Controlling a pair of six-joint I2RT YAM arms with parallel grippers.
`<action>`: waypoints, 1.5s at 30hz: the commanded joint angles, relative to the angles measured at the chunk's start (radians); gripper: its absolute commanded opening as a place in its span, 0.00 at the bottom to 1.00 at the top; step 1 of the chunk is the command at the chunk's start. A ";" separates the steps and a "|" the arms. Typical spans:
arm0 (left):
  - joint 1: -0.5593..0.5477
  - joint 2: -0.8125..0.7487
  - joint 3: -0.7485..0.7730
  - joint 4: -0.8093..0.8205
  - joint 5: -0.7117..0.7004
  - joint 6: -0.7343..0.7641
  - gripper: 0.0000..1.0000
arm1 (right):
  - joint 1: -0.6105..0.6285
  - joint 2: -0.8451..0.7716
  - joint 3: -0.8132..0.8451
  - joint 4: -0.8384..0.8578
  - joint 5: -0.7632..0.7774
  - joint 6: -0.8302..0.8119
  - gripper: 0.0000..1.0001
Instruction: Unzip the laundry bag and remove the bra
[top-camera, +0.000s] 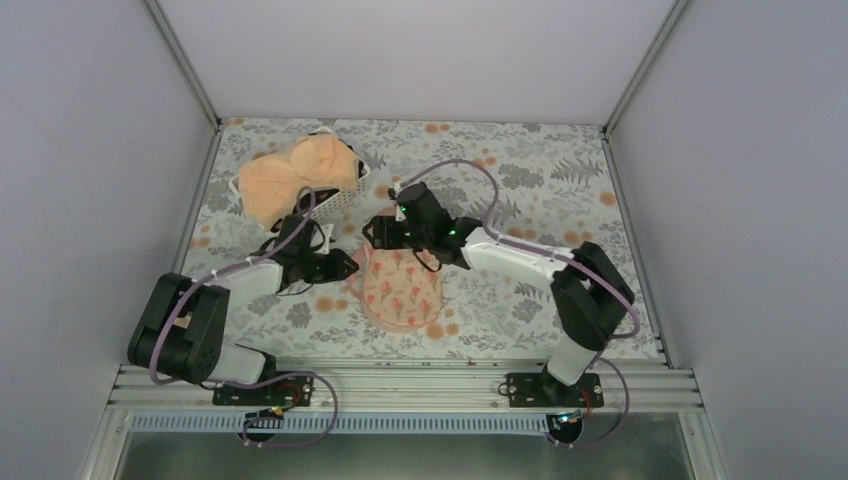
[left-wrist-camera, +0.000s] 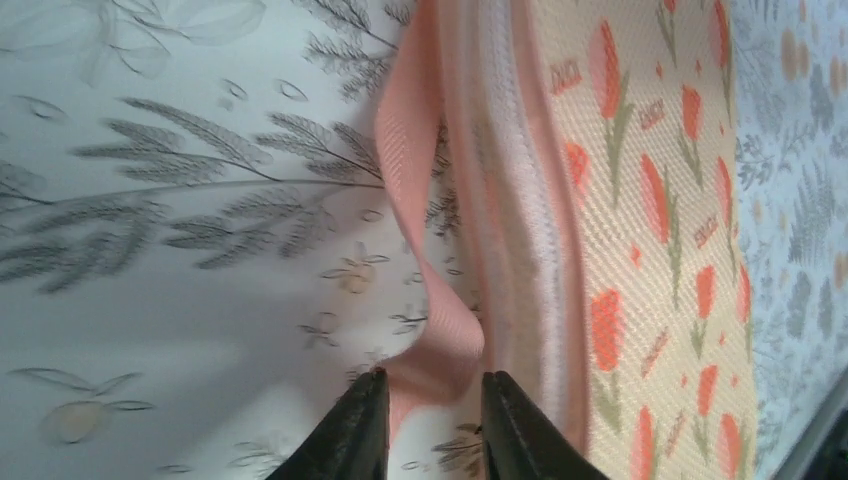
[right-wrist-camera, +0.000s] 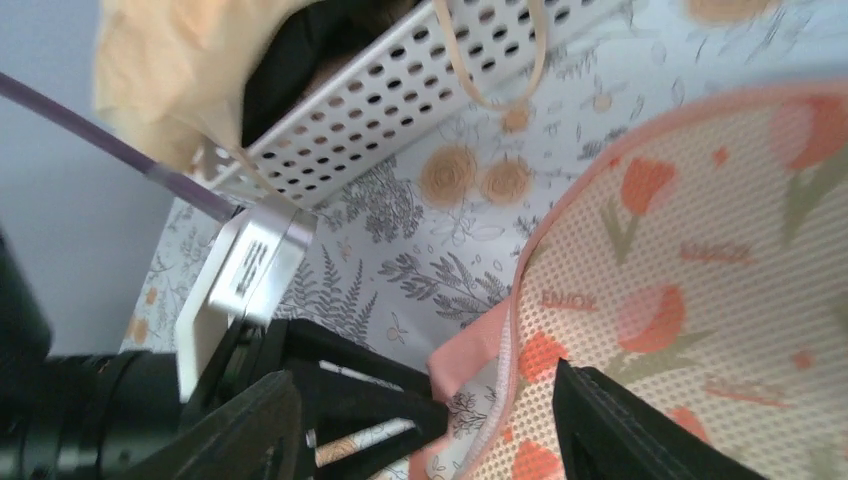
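1. The bag (top-camera: 402, 290) is laid flat mid-surface (top-camera: 540, 180), toward the near edge.
2. The bra (top-camera: 298, 172) is draped over the basket (top-camera: 345, 203) by the far left corner.
3. The left pincer (left-wrist-camera: 435, 390) is opening at the bag's pink strap (left-wrist-camera: 415, 180).
4. The right pincer (right-wrist-camera: 430, 410) is spread apart above the bag's edge.

Soft, even light is washing the grey floral-patterned surface (top-camera: 560, 195), casting faint shadows; both wrist views are showing close-up blur.

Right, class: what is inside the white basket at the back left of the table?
A peach bra drapes over the basket, with black clothing showing beneath it. Anything deeper down is covered by both.
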 joint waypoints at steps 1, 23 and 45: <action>0.054 -0.070 0.022 -0.079 -0.050 0.020 0.34 | -0.050 -0.137 -0.064 -0.007 0.085 -0.070 0.70; 0.192 -0.183 0.205 0.130 -0.372 0.525 0.91 | -0.527 -0.849 -0.663 0.453 0.170 -0.726 1.00; 0.250 -0.062 -0.329 1.205 -0.394 0.642 1.00 | -0.837 -0.439 -0.919 1.085 -0.074 -0.755 1.00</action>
